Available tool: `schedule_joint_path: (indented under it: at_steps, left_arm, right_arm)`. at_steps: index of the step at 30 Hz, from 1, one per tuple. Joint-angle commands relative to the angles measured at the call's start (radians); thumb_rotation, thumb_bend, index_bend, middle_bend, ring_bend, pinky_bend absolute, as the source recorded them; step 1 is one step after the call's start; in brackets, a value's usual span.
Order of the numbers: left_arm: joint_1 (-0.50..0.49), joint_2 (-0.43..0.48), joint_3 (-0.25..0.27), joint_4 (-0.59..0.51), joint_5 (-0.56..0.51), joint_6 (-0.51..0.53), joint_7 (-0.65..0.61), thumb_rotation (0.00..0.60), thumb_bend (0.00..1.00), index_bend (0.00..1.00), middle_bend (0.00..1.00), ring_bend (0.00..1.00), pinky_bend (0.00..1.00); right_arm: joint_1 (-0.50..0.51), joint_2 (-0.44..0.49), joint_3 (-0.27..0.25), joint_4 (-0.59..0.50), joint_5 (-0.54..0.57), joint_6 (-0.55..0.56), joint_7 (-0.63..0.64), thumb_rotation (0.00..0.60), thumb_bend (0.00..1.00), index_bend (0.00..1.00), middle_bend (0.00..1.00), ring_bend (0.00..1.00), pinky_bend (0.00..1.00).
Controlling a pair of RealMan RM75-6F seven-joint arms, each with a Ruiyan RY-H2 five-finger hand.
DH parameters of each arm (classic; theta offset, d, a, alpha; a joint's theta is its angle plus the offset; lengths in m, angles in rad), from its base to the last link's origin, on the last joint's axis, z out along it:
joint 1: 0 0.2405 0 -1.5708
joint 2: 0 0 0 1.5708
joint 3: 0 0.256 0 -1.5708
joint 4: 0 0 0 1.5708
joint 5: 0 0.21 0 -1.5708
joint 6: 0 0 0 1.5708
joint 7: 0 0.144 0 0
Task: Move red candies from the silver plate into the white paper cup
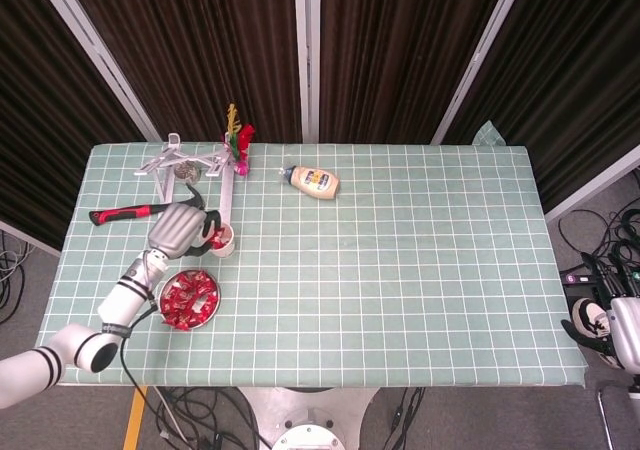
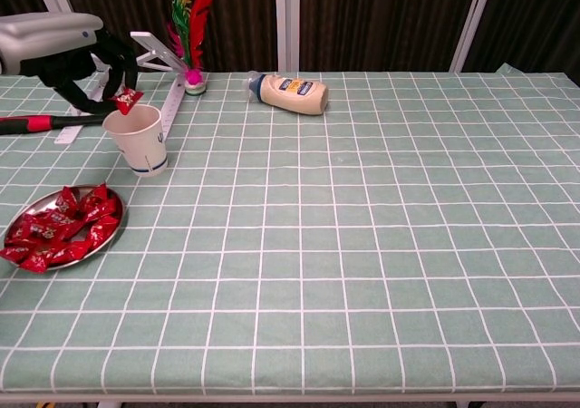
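The left hand (image 2: 77, 59) pinched a red candy (image 2: 128, 100) just above the cup (image 2: 136, 139); the drop seemed next, needing only a release over its mouth.

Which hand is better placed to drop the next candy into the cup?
Left. The left hand already pinches a red candy just above the white paper cup. The right hand sits off the table's far right edge, holding nothing visible.
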Motion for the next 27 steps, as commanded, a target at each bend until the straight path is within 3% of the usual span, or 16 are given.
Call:
schedule_joint_path:
  at_steps: [1,9,18,23,27]
  left_arm:
    - [-0.020,-0.029,-0.001,0.044,-0.019,-0.018,0.049,0.600,0.46,0.63,0.67,0.96,1.00]
    - [-0.029,-0.045,0.010,0.055,-0.055,-0.040,0.109,0.600,0.44,0.50,0.59,0.95,1.00]
    - [-0.019,-0.047,0.007,0.043,-0.076,-0.007,0.134,0.600,0.31,0.41,0.51,0.95,1.00]
    - [0.040,0.014,0.011,-0.049,-0.066,0.087,0.118,0.600,0.28,0.41,0.50,0.95,1.00]
    - [0.106,0.090,0.049,-0.155,-0.043,0.158,0.136,0.600,0.24,0.42,0.50,0.95,1.00]
  right_arm:
    - [-0.002,0.001,0.000,0.002,0.003,0.000,0.002,0.600,0.10,0.08,0.15,0.01,0.22]
    - [-0.001,-0.001,0.001,0.008,0.007,-0.005,0.007,0.600,0.10,0.08,0.15,0.01,0.22]
    - [-0.005,0.001,0.001,0.008,0.006,0.002,0.009,0.600,0.10,0.08,0.15,0.01,0.22]
    - [-0.003,0.001,0.001,0.008,0.001,0.001,0.010,0.600,0.10,0.08,0.15,0.01,0.22]
    - [0.002,-0.001,0.001,0.008,-0.005,-0.004,0.009,0.600,0.10,0.08,0.15,0.01,0.22]
